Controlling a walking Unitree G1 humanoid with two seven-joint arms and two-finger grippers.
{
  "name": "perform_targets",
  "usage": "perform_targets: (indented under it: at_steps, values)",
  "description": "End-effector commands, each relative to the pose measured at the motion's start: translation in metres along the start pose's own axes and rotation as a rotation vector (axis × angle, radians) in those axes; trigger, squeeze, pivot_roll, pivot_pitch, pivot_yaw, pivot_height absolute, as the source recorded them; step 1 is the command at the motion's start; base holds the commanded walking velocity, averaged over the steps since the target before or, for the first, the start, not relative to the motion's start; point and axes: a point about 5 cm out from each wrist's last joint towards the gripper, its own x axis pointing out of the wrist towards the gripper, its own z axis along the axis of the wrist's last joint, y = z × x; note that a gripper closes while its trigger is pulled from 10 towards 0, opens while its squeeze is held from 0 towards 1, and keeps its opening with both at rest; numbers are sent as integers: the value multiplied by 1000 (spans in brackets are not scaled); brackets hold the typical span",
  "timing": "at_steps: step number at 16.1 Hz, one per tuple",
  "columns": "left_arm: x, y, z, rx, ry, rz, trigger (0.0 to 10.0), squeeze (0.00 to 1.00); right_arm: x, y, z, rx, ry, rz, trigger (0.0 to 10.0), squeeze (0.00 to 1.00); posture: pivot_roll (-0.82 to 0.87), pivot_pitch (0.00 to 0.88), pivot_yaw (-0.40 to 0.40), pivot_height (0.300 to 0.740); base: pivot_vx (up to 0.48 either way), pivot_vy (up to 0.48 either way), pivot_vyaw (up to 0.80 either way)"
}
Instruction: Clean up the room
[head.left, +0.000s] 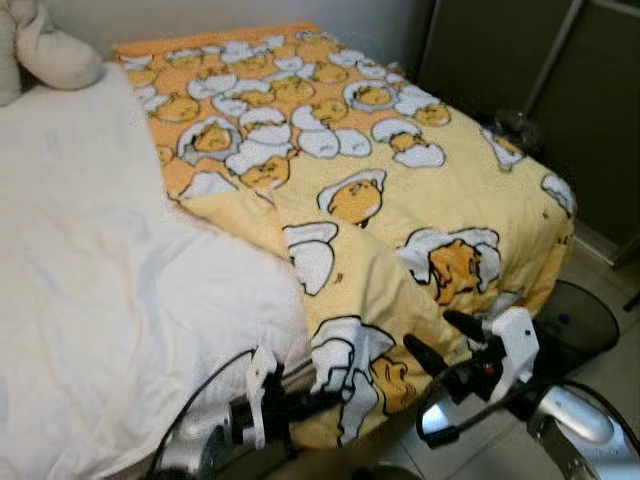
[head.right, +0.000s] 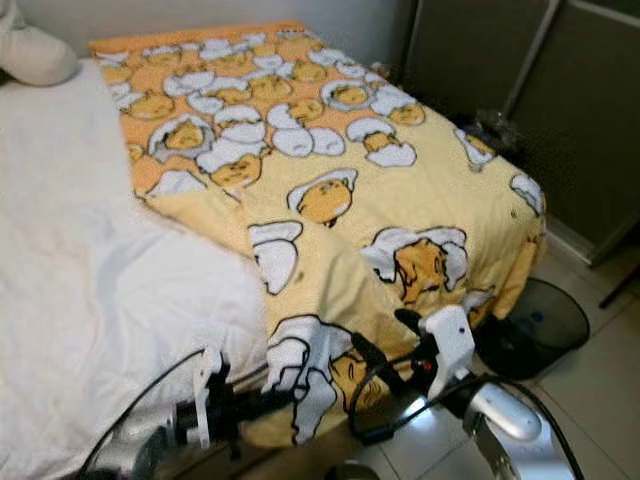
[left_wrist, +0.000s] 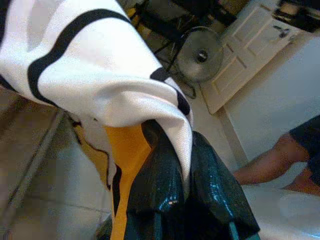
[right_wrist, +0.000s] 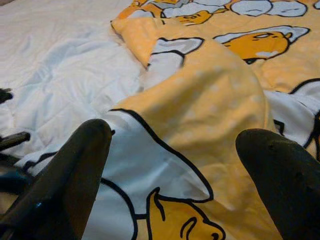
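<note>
Bed-making in progress, seen from the head camera and both wrists; we stand at the foot of the bed (head.left: 90, 330). The yellow quilt (head.left: 400, 200), printed with egg figures, covers the far and right-hand part of the bed and hangs over the foot edge; its near left corner is folded back, leaving the white sheet (head.left: 80, 260) bare on the left. Our left gripper (head.left: 310, 402) is low at the foot edge; its fingers (left_wrist: 200, 200) are closed on a fold of the quilt's hem. Our right gripper (head.left: 445, 345) hovers just above the quilt near the same edge, fingers (right_wrist: 75, 170) spread wide, nothing between them. A plush toy (head.left: 45, 45) lies at the far left; a dark bin (head.left: 590, 315) stands on the floor by the bed's right corner; a person's legs (left_wrist: 280, 160) show in the left wrist view. We judge the task part-done: the quilt is half spread; the fold remains to be drawn flat across the sheet.
</note>
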Motion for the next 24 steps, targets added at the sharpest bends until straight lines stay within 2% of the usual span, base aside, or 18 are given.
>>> perform_targets:
  at_steps: [1, 4, 5, 7, 9, 12, 16, 18, 21, 24]
  values:
    - [-3, 10, 13, 26, -6, 35, 0, 0, 0, -1, 0, 2, 9, -3, 10000, 43, -147, 0, -3, 730, 0, -300, 0]
    - [-3, 12, 15, 24, -3, 36, 0, 0, 0, -1, -2, 6, 15, -6, 10000, 43, -145, 0, -1, 730, 0, -420, 0]
    - [-4, 13, 15, 50, 4, 57, 0, 0, 0, -1, -3, 7, 16, -7, 10000, 43, -144, 0, -1, 730, 0, -480, 0]
    - [-6, 14, 11, 30, 16, 73, 0, 0, 0, -2, -3, 7, 18, -6, 10000, 43, -143, 0, -1, 730, 0, -480, 0]
    - [-7, 15, 9, 37, 30, 93, 0, 0, 1, -2, -4, 6, 20, -5, 10000, 47, -142, 0, -2, 730, 0, 0, 0]
    - [-5, 16, 25, 96, -9, 44, 0, 0, 2, -1, -5, 5, 23, -7, 10000, 47, -144, 0, 1, 730, 0, 0, 0]
    - [-7, 18, 37, 130, -33, 35, 0, 0, 3, 0, -7, 8, 24, -9, 10000, 47, -145, 0, 8, 730, 0, 0, 0]
    - [-8, 18, 38, 122, -43, 37, 0, 0, 2, 0, -9, 11, 27, -11, 10000, 43, -145, 0, 11, 730, 0, 0, 0]
    - [-12, 16, 35, 107, -59, 44, 0, 0, 1, 0, -11, 17, 32, -14, 10000, 47, -143, 0, 9, 730, 0, 413, 0]
    - [-9, 10, 32, 111, -62, 30, 0, 0, 1, 1, -11, 19, 34, -12, 10000, 51, -142, 0, 7, 730, -249, 414, 0]
